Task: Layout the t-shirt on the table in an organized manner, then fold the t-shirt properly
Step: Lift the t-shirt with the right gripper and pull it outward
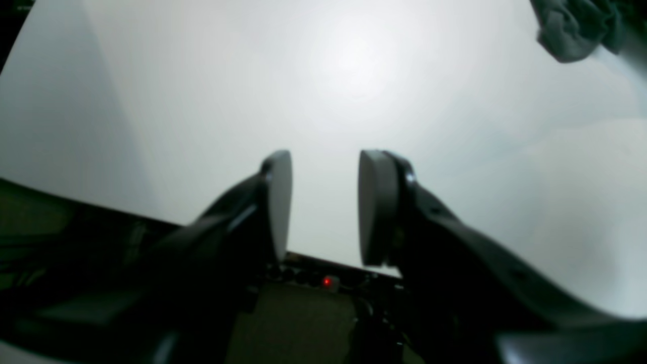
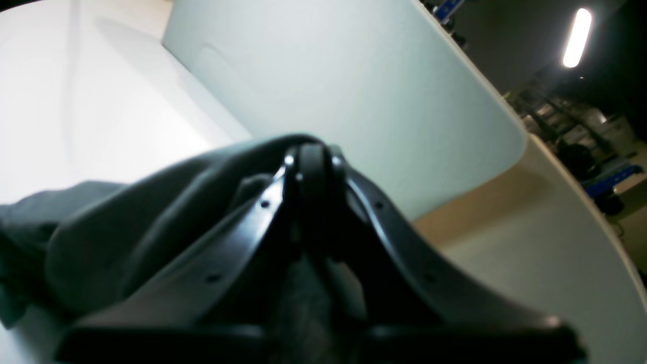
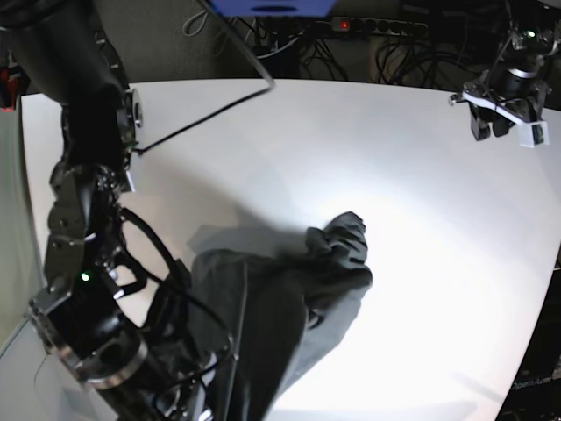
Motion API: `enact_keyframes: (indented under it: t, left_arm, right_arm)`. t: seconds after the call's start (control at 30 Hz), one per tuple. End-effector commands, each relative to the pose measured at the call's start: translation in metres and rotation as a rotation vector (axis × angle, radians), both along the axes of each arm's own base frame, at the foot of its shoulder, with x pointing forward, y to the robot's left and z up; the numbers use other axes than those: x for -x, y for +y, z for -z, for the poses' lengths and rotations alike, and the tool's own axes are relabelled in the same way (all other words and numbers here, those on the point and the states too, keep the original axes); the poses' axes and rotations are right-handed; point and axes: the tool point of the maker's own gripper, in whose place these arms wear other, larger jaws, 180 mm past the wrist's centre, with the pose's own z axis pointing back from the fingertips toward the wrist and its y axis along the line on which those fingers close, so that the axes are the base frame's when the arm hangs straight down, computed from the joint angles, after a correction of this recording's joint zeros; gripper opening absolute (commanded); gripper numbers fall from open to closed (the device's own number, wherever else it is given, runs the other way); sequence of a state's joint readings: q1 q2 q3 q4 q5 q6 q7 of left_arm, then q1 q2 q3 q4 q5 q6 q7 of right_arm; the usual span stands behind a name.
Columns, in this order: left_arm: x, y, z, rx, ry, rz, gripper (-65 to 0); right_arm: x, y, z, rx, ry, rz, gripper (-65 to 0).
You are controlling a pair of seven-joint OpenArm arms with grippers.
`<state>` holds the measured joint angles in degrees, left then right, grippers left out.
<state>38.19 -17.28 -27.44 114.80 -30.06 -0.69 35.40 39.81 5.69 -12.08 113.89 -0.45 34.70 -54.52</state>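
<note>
The dark grey t-shirt (image 3: pixel 289 303) lies crumpled on the white table (image 3: pixel 412 175), near its front middle. One end of it is drawn up toward my right arm (image 3: pixel 83 263) at the lower left. In the right wrist view my right gripper (image 2: pixel 313 162) is shut, with the t-shirt (image 2: pixel 126 222) pinched at its tips and draping off to the left. My left gripper (image 3: pixel 506 127) hovers far off at the table's back right corner. Its pads (image 1: pixel 280 202) stand apart with nothing between them, so my left gripper (image 1: pixel 326 202) is open. A bunch of the t-shirt (image 1: pixel 571 30) shows at that view's top right.
Cables and a power strip (image 3: pixel 342 24) run behind the table's back edge. A black cable (image 3: pixel 202 118) crosses the table's back left corner. The table's curved edge (image 3: pixel 543 289) falls away at the right. Bare white table (image 1: pixel 354 76) lies under my left gripper.
</note>
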Motion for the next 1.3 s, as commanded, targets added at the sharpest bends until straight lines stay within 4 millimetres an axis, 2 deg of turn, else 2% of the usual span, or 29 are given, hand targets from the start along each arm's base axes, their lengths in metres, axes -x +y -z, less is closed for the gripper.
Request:
enact_keyframes:
  t: [0.0,0.3,0.43,0.63,0.9,1.07,1.13,1.27]
  left_arm:
    - [-0.006,0.001,-0.010,-0.016,-0.038,0.010,-43.3]
    - [-0.007,0.000,-0.011,-0.015,-0.043,0.012,-43.3]
    - [-0.007,0.001,-0.011,-0.016,-0.046,0.012,-43.3]
    - [-0.010,0.001,-0.013,-0.016,-0.054,0.012,-43.3]
    - [-0.012,0.001,-0.014,-0.016,-0.060,0.012,-43.3]
    - [-0.012,0.000,-0.015,-0.014,-0.063,0.012,-43.3]
    - [-0.014,0.000,-0.016,-0.014,-0.068,0.012,-43.3]
    - [-0.016,0.001,-0.017,-0.016,-0.075,0.009,-43.3]
  right_arm:
    - [0.004,0.004,-0.036,-0.024,-0.101,-0.024,-65.0]
    - [0.010,0.002,-0.125,-0.017,-0.303,-0.017,-65.0]
    - [0.012,-0.008,-0.149,0.000,-0.329,0.035,-65.0]
    - [0.020,0.015,-0.162,0.062,-0.371,-0.007,-65.0]
    - [0.031,0.018,-0.190,0.069,-0.441,-0.008,-65.0]
    - [0.039,0.038,-0.194,0.087,-0.454,-0.044,-65.0]
    - [0.044,0.052,-0.196,0.075,-0.454,-0.075,-65.0]
    - [0.049,0.064,-0.198,0.053,-0.457,-0.109,-65.0]
